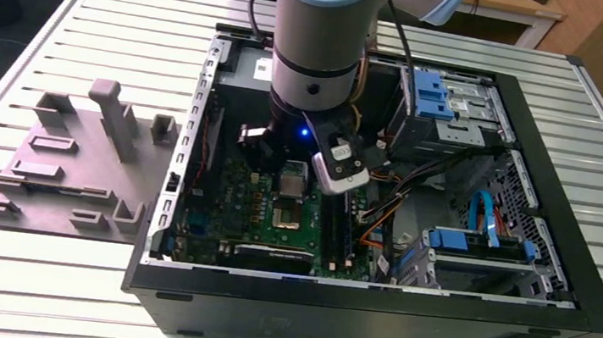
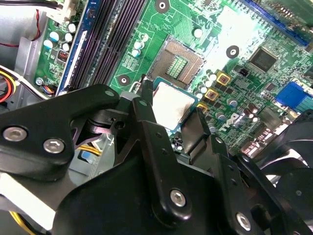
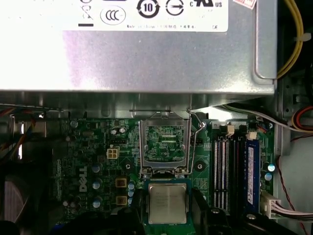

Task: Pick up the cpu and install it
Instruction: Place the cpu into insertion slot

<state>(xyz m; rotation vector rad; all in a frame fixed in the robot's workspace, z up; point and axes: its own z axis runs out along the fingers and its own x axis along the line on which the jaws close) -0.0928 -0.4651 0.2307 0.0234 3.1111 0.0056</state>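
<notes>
Exterior view: the arm [image 1: 316, 43] drops nearly straight down from 12 o'clock into the open pc case [image 1: 378, 301]. Its wrist is over the green motherboard [image 1: 257, 207]. The gripper [image 1: 294, 178] points down at the board, and the small pale square at its tip looks like the cpu [image 1: 295, 185], though it's tiny from here. The socket [image 1: 286, 218] is just past it, toward 6 o'clock. The grey tray [image 1: 74, 169] sits outside the case at about 9 o'clock, on the slatted table [image 1: 39, 276].

Second wrist view: much clearer. The two black fingers [image 2: 143, 105] are clamped on opposite edges of the cpu [image 2: 171, 104], silvery top facing up. The socket [image 2: 178, 63] is uncovered, with its dark pin field showing. The chip is just beside it, not seated in it. How high it hangs over the board, I can't tell.

First wrist view: the cpu [image 3: 167, 201] is pinched between the finger pads [image 3: 198, 208], square to the board. The socket frame [image 3: 165, 147] is right next to it, with the memory slots [image 3: 227, 171] alongside. The metal power supply [image 3: 137, 54] is beyond the frame.
</notes>
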